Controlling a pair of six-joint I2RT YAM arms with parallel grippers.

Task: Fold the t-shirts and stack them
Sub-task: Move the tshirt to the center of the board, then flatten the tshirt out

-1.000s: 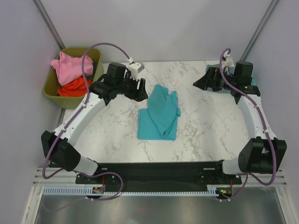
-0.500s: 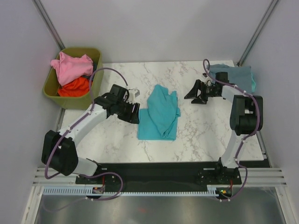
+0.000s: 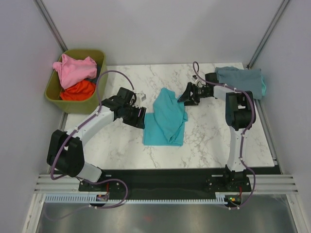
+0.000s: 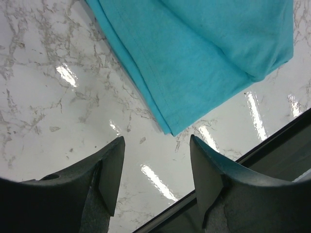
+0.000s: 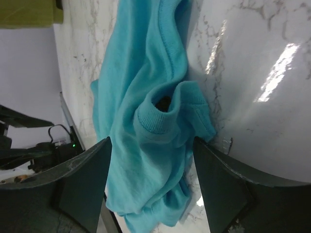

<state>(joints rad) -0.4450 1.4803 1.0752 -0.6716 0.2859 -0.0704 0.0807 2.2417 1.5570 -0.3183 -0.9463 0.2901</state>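
The left pincer (image 3: 141,116) stands partly open and holds nothing, low at the left edge of the teal t-shirt (image 3: 165,119); its two dark fingers (image 4: 109,170) frame bare marble, and the shirt's folded corner lies just ahead of the tips without touching them. The right pincer (image 3: 187,95) is spread wider and is also empty, low at the shirt's far right end, where a bunched sleeve cuff (image 5: 155,121) sits between and ahead of its fingers; whether they touch the cloth cannot be told. The shirt lies roughly folded mid-counter, narrow and rumpled at its far end, squarer and flatter at its near end. Around it the counter (image 3: 209,131) is open marble to the right and toward the near side, where a black rail (image 4: 282,141) bounds it close to the left pincer. The olive-green bin (image 3: 85,51) stands off the far left corner, well apart from both pincers, with the pink t-shirt (image 3: 73,68) heaped on the orange-red t-shirt (image 3: 77,90), which shows plainly beneath it. The grey-blue t-shirt (image 3: 240,77) lies flat at the far right corner, close behind the right arm, whose forearm crosses its left edge and hides part of it. A thin teal strip shows along that shirt's right side, too small to make out. The walls stand close on the left, far and right sides
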